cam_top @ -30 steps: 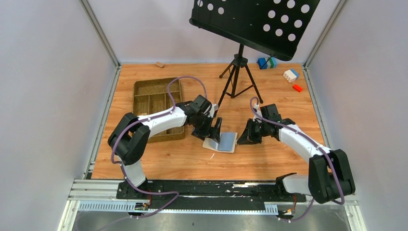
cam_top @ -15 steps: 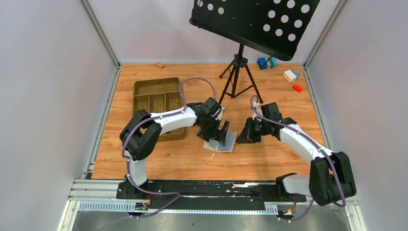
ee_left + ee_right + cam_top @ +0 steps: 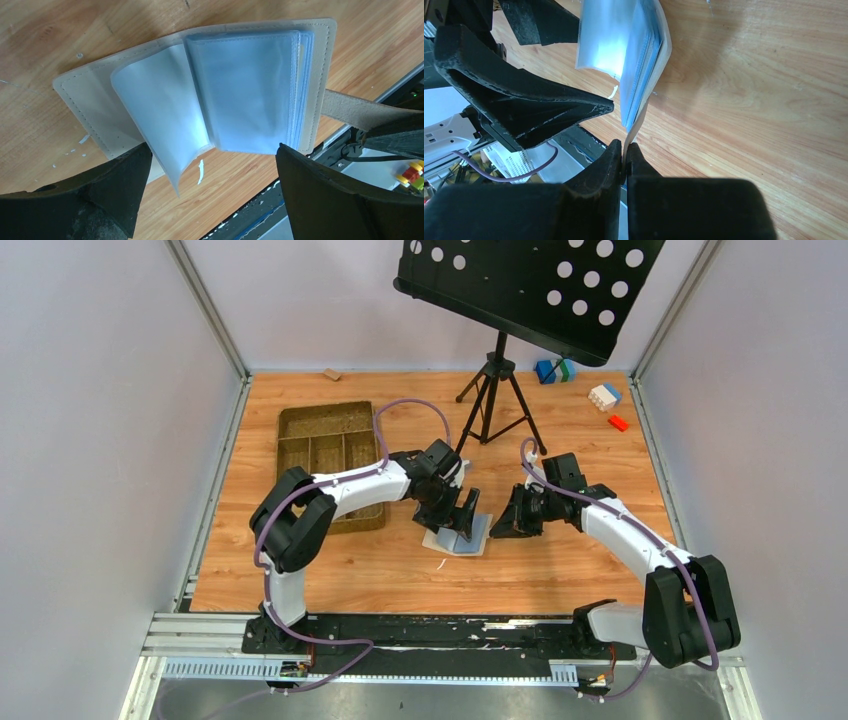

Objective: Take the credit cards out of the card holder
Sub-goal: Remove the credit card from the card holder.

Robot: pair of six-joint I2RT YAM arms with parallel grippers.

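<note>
The cream-beige card holder lies open on the wooden table, its light blue sleeves up. In the left wrist view the holder fills the frame, one sleeve page curling up at the left. No credit cards show; they are hidden or out of view. My left gripper is open just above the holder, its fingers straddling the near edge. My right gripper is shut on the holder's closure tab at the holder's right side, seen also in the top view.
A woven brown compartment tray sits to the left under the left arm. A music stand's tripod stands behind the holder. Toy blocks lie at the back right, a small wooden block at the back left.
My left gripper has moved right and down over the open holder, mostly within the first half second. My right gripper has stayed shut on the tab, nearly still.
</note>
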